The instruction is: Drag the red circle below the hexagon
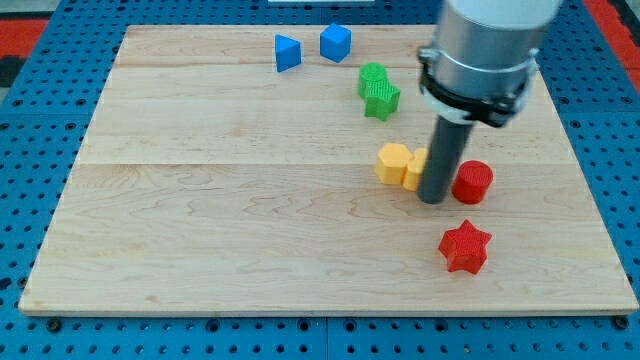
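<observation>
The red circle lies on the wooden board right of centre. A yellow hexagon sits to its left, with a second yellow block touching the hexagon's right side and partly hidden behind my rod. My tip rests on the board between that yellow block and the red circle, close against the circle's left side.
A red star lies below the red circle. Two green blocks sit together above the yellow ones. A blue triangular block and a blue cube stand near the view's top. The board's right edge is near.
</observation>
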